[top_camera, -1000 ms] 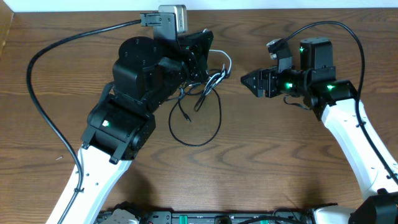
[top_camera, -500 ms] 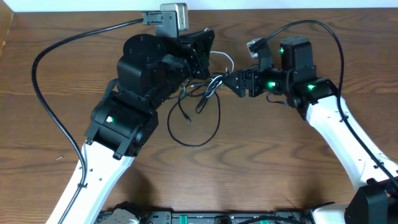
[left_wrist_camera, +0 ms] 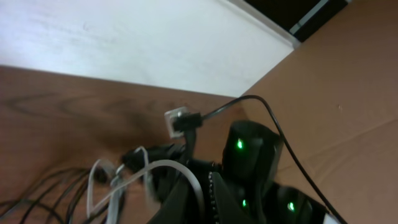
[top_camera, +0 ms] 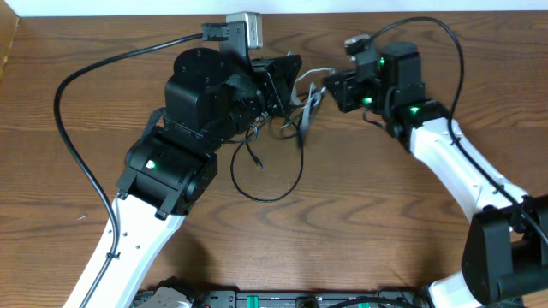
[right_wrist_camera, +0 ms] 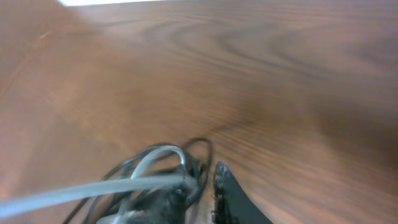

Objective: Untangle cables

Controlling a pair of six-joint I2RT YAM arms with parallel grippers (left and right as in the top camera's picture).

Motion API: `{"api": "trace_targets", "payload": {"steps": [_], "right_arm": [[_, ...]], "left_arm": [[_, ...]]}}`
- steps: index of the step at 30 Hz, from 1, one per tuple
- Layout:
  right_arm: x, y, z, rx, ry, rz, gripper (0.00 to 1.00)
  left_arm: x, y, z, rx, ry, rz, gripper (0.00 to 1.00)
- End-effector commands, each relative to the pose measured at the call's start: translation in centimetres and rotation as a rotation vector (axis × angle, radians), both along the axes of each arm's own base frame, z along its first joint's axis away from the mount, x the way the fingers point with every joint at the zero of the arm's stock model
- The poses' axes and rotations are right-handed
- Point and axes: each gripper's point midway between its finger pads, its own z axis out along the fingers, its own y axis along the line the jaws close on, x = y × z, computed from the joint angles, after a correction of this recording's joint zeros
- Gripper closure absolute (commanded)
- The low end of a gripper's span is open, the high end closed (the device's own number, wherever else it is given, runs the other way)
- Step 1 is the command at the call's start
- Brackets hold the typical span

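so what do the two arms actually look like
Both match: a white lower link, then bulky black joint housings toward the wrist, with small green lights. The left arm trails a thick black wire; the right arm has its own black wire arching above it.

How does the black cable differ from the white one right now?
The black cable is dark and sprawls in a wide loop over the table; the white cable shows a short pale arc between the grippers and folded loops in the tangle. The black cable's plug end lies free on the wood; the white one's ends are hidden. Both are thin and meet in one tangle.
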Motion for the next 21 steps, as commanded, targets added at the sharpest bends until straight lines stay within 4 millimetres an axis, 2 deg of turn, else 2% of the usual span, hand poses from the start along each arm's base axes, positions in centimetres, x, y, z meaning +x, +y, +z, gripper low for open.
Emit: {"api": "trace_targets", "payload": {"steps": [1, 5, 8, 11, 14, 17, 21], "right_arm": [[2.6, -7.1, -0.3, -0.026, 0.034, -0.266, 0.97], [3.0, -12.4, -1.0, 0.023, 0.103, -0.400, 0.99], [2.7, -14.7, -1.6, 0.050, 0.156, -0.462, 0.99], [2.0, -15.8, -2.5, 0.052, 0.211, -0.491, 0.99], [1.5, -14.7, -2.5, 0.064, 0.221, -0.430, 0.99], [1.1, -11.9, -2.0, 0.097, 0.212, -0.313, 0.93], [0.3, -9.0, -1.6, 0.134, 0.221, -0.214, 0.75]], "left_arm": [[-1.6, 1.5, 2.5, -0.039, -0.038, 0.008, 0.92], [-1.7, 4.1, 2.4, -0.029, -0.019, 0.070, 0.92], [-1.1, 6.2, 1.8, -0.017, 0.006, 0.131, 0.93], [-0.2, 7.9, 1.2, -0.008, 0.030, 0.184, 0.93], [0.6, 8.7, 0.8, -0.010, 0.044, 0.213, 0.93], [1.8, 8.4, 1.1, -0.036, 0.027, 0.220, 0.93], [3.0, 8.1, 2.2, -0.063, -0.023, 0.221, 0.93]]}}
